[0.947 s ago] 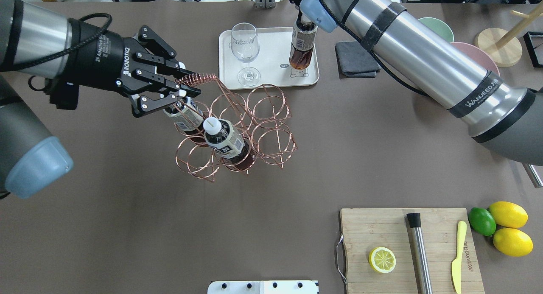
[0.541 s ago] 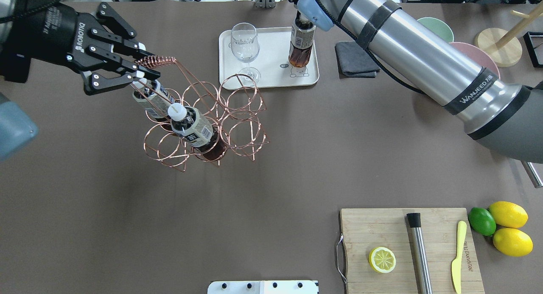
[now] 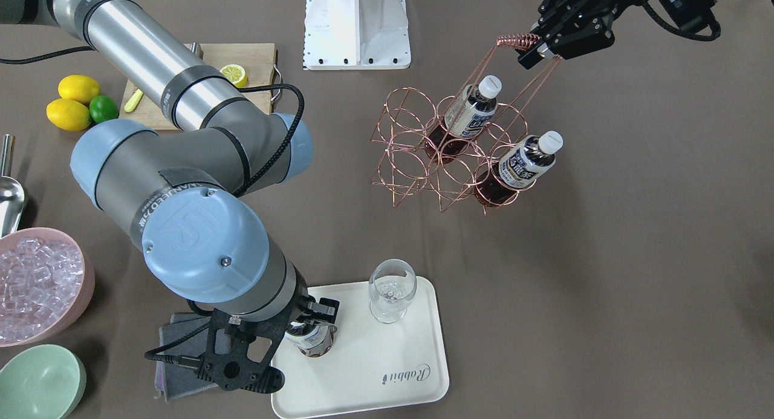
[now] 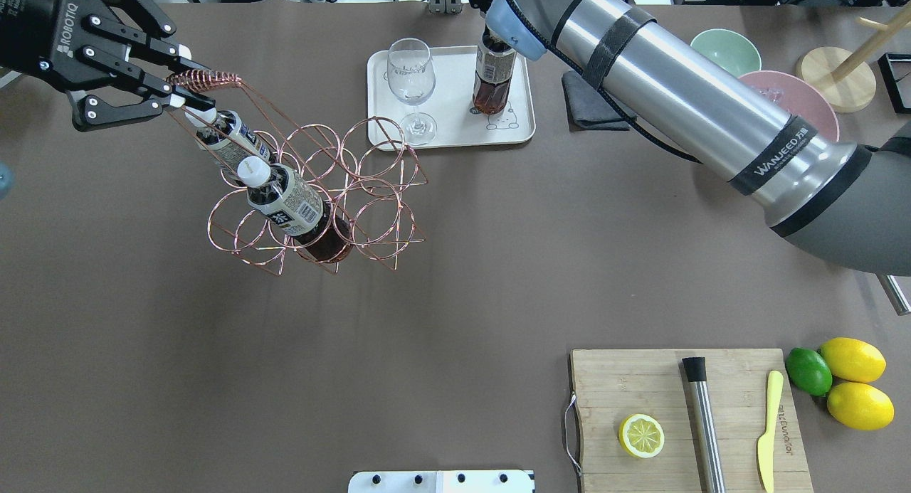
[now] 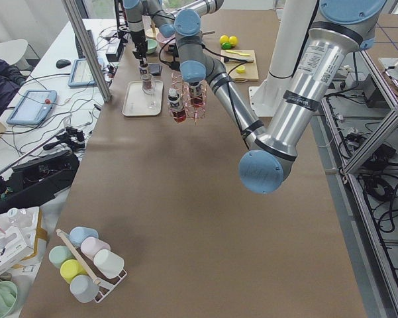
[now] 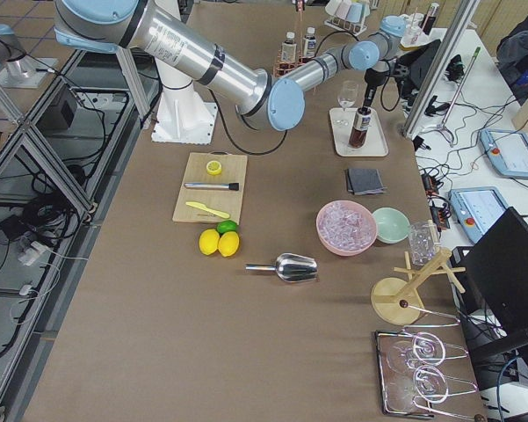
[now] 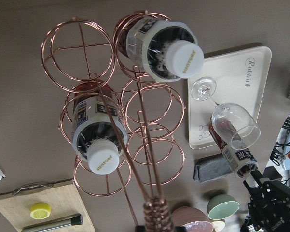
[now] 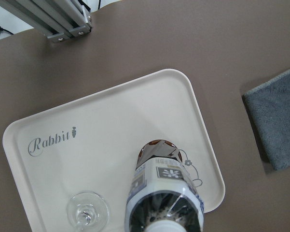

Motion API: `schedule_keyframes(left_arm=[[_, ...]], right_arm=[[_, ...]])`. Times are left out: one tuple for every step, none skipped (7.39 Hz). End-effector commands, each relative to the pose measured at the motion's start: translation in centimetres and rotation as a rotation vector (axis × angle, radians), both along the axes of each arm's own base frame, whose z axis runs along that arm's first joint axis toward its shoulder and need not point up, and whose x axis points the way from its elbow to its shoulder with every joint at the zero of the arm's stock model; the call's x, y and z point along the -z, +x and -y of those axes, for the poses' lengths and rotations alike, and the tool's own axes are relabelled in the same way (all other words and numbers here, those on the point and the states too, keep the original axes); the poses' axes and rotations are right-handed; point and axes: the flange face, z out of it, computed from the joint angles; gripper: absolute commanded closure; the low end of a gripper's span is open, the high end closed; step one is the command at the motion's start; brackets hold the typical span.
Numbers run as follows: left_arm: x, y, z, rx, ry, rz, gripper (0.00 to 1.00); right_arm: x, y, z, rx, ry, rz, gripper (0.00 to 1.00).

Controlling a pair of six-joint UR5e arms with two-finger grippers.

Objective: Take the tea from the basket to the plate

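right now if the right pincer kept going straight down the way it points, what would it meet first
The right pincer grips a small brown tea bottle with a white cap, so the cream rectangular tray directly below comes first, near its bear drawing. Whether the bottle's base touches it is unclear.

We're seeing one dark-brown tea bottle (image 4: 492,80) with a white-and-blue label, upright at the 3 o'clock end of the cream Rabbit plate (image 4: 455,102), right by its bear drawing (image 4: 502,119).
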Motion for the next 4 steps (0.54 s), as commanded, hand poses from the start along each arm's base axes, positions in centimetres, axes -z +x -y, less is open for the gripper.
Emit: schedule_keyframes(left_arm=[[0.21,0.33,-0.05,-0.02,0.122,0.017,1.0],[0.28,0.33,-0.05,-0.027,0.189,0.026,1.0],[0.19,0.27,-0.01,-0.032,0.237,0.035,1.0],[-0.19,0.05,0.12,-0.044,0.301,0.053,1.0]], right_arm=[[0.12,-0.38,-0.22,0.006,0.002,0.0,0.38],[0.12,-0.39,-0.22,0.006,0.003,0.0,0.19],[0.12,-0.5,-0.29,0.008,0.004,0.0,0.11],[0.84,-0.33,-0.31,0.013,0.018,0.006,0.05]])
